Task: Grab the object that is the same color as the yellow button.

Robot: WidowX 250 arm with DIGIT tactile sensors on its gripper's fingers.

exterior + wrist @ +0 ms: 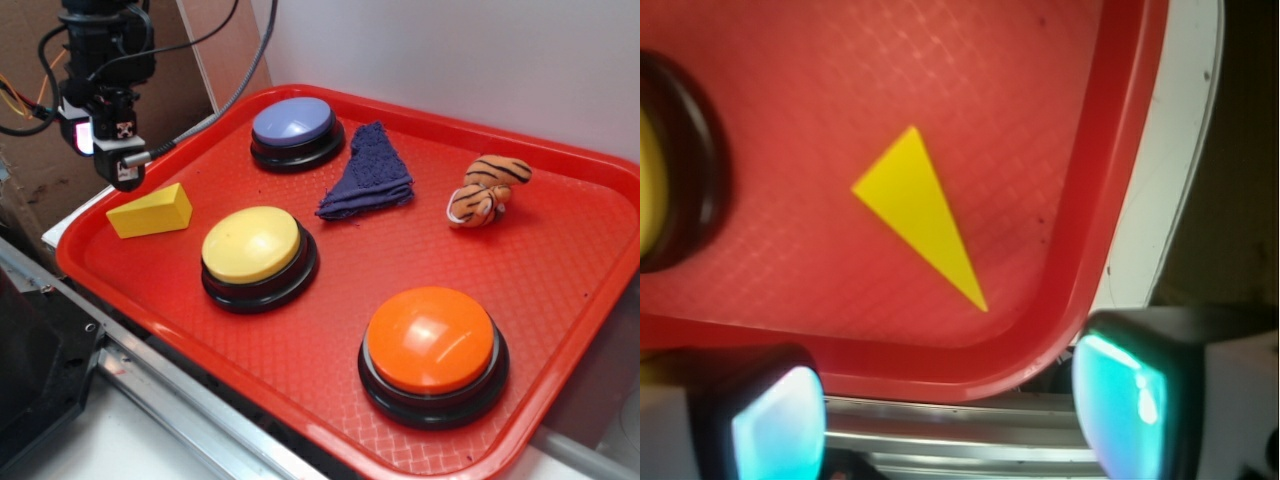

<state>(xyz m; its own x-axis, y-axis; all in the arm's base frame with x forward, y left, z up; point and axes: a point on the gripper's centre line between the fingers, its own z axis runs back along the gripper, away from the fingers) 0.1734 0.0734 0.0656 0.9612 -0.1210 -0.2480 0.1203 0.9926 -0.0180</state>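
Red tray (560, 330) on worktop, white wall behind. Wedge (150, 211) at 9 o'clock of yellow button (251, 244). End effector (950, 420) above wedge, open wide, empty.

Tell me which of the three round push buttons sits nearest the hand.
The pale-yellow domed button on a black base, beside the yellow wedge block. The blue-purple button lies farther back, and the orange one farthest.
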